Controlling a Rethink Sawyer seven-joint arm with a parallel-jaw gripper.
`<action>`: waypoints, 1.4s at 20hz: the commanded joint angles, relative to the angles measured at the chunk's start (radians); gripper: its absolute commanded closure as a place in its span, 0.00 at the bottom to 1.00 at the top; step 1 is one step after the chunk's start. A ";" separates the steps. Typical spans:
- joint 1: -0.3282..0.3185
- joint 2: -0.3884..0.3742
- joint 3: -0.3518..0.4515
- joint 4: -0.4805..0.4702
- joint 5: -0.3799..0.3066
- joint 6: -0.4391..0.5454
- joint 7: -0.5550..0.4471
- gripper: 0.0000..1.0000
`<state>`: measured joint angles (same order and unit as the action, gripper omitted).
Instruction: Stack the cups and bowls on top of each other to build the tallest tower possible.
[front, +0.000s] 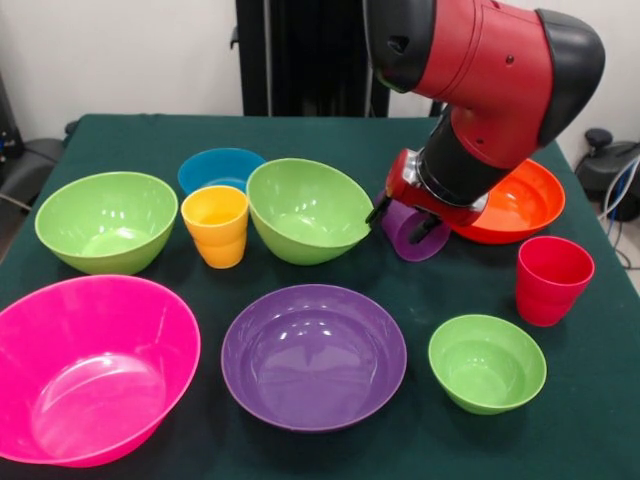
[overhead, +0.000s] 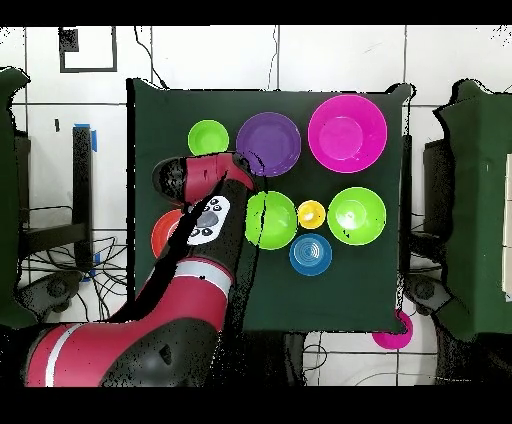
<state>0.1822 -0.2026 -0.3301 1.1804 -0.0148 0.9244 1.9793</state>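
At the bottom left of the front view sits the big hot pink plastic bowl (front: 92, 368), tipped a bit toward the camera. Next to it, in the bottom middle, is the wide purple plastic bowl (front: 313, 355). To the right of that is the small lime green plastic bowl (front: 487, 362). All three stand open side up on the dark green counter (front: 420, 445).

A little higher, at the right, the shiny red plastic cup (front: 552, 279) stands upright, apart from the others.

In the middle row, at the left, is a round lime green bowl (front: 105, 220). The yellow-orange plastic cup (front: 216, 225) stands upright beside a tilted lime green bowl (front: 308, 210), which leans over to one side. The blue plastic bowl (front: 221, 169) sits just behind the yellow-orange cup.

Right of the tilted bowl, the robot's hand (front: 410, 222) pinches the small purple plastic cup (front: 413, 232). The cup lies on its side in the hand, with its open mouth facing the camera. It is low over the counter, just in front of the wide orange-red plastic bowl (front: 520, 205). The red and black arm (front: 480, 90) comes down from the top right and hides part of that bowl.
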 joint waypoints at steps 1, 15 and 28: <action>0.035 -0.081 0.048 0.097 0.007 0.024 0.141 0.00; 0.047 -0.048 0.050 0.115 0.016 -0.056 0.199 0.00; 0.038 -0.008 0.057 0.102 0.024 -0.096 0.206 0.00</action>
<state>0.2209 -0.2689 -0.3456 1.2458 -0.0146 0.9074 1.9793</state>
